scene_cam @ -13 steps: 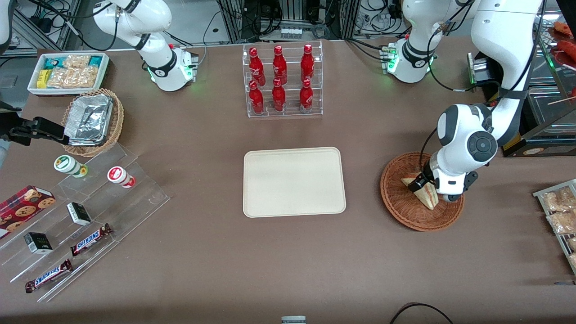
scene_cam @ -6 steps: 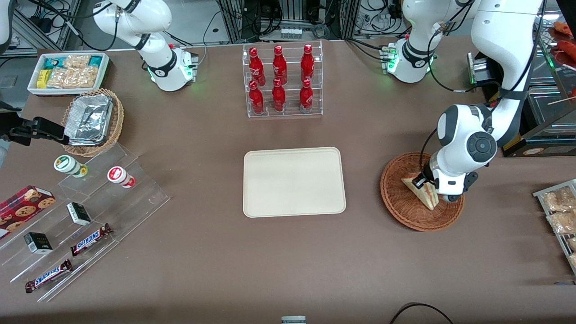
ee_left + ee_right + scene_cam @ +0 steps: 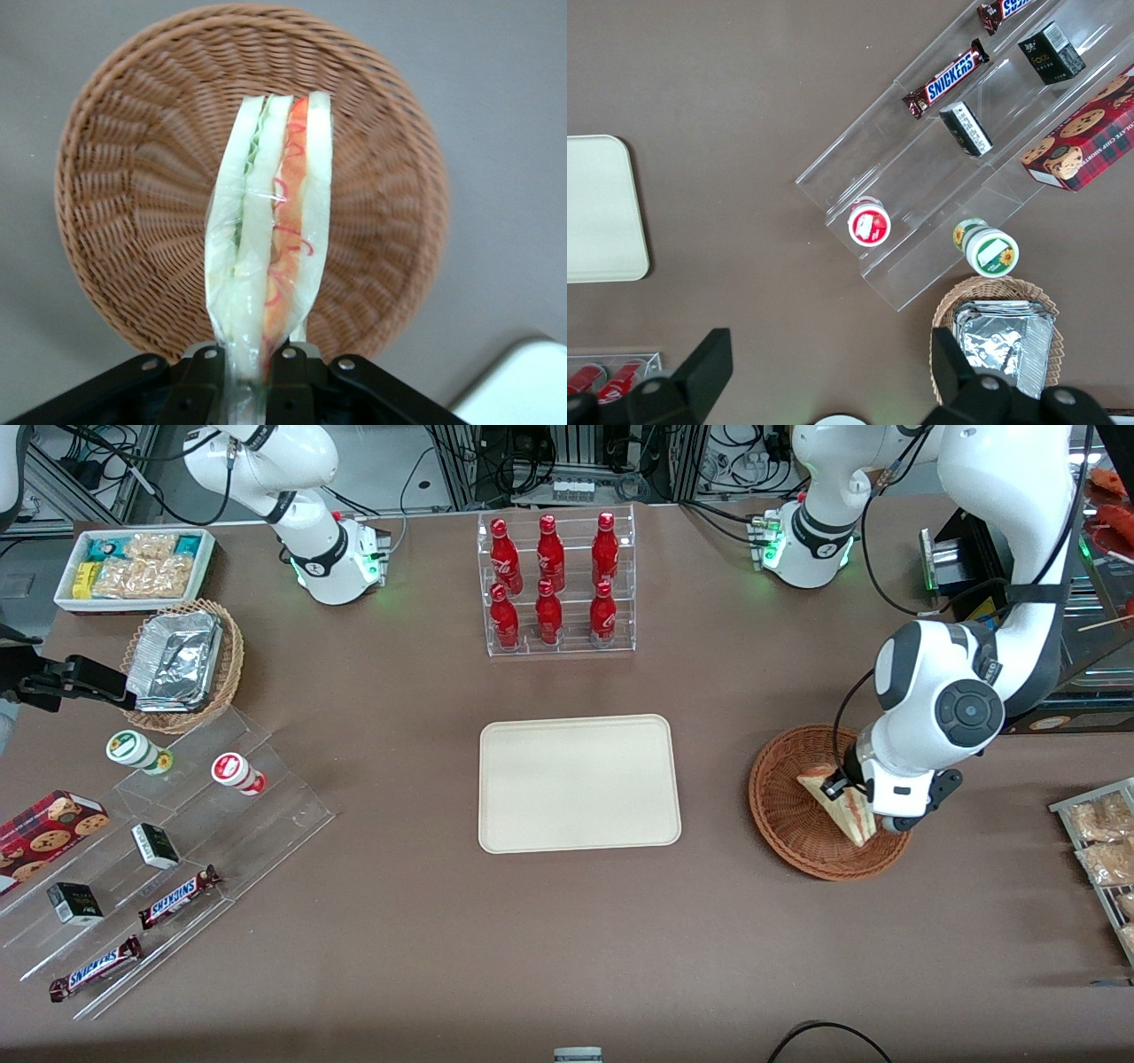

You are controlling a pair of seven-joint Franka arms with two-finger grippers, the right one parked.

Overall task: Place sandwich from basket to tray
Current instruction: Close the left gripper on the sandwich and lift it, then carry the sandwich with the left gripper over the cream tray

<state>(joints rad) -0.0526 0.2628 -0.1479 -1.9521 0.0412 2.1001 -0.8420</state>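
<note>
The clear-wrapped sandwich (image 3: 270, 230) is pinched at one end between the fingers of my gripper (image 3: 246, 372), which is shut on it. It hangs edge-on, lifted above the reddish-brown wicker basket (image 3: 124, 177), with its green and red filling layers showing. In the front view the sandwich (image 3: 837, 802) sits over the basket (image 3: 784, 815) with the gripper (image 3: 842, 790) just under the white wrist. The cream tray (image 3: 579, 783) lies flat beside the basket, toward the parked arm's end, with nothing on it.
A clear rack of red bottles (image 3: 554, 584) stands farther from the front camera than the tray. A tan basket with foil trays (image 3: 182, 662), a white snack bin (image 3: 135, 567) and acrylic steps with candy bars (image 3: 177, 895) lie toward the parked arm's end. Snack packets (image 3: 1099, 841) lie beside the basket.
The gripper has risen with the sandwich in it, lifting it off the basket's floor and shifting slightly toward the working arm's end. The tray and basket have not moved.
</note>
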